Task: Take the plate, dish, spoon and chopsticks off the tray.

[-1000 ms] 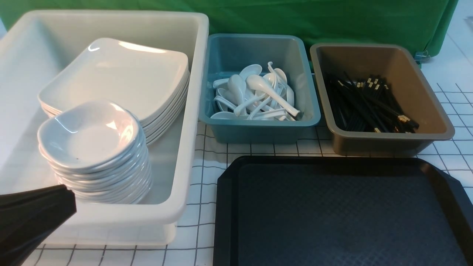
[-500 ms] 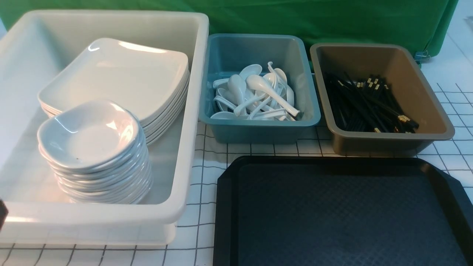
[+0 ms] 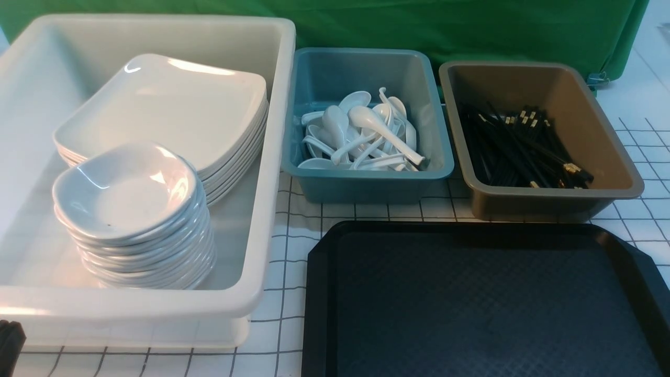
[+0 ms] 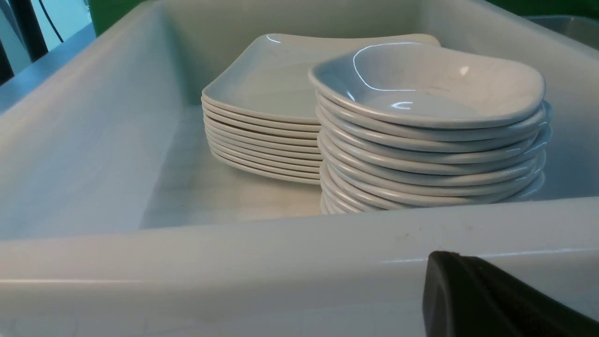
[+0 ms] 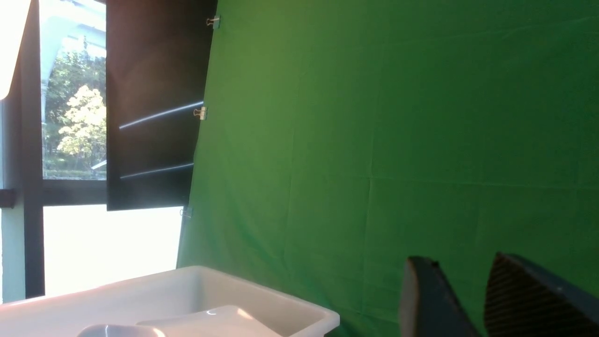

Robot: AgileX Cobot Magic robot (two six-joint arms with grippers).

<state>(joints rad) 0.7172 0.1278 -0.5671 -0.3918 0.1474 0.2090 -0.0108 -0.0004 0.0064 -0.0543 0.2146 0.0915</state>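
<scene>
1. Green cloth (image 3: 419, 26) backs a gridded white table (image 3: 293, 235).
2. Black tray (image 3: 324, 293) lies bare at front right.
3. Plates (image 3: 172, 104) and dishes (image 3: 125, 193) fill the white tub (image 3: 261, 157); spoons (image 3: 366, 136) the teal tub (image 3: 366, 186); chopsticks (image 3: 518, 146) the brown tub (image 3: 549, 207).
4. Left gripper (image 4: 486, 299) is closed and empty; right gripper (image 5: 468, 304) has its jaws parted around nothing.

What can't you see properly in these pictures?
- Tray: front view, near edge cut off by the frame.
- Left gripper: only a corner shows at the front view's edge.
- Lower spoons and chopsticks: buried under the piles.
- Right gripper: right wrist view, finger bases cut off below.
</scene>
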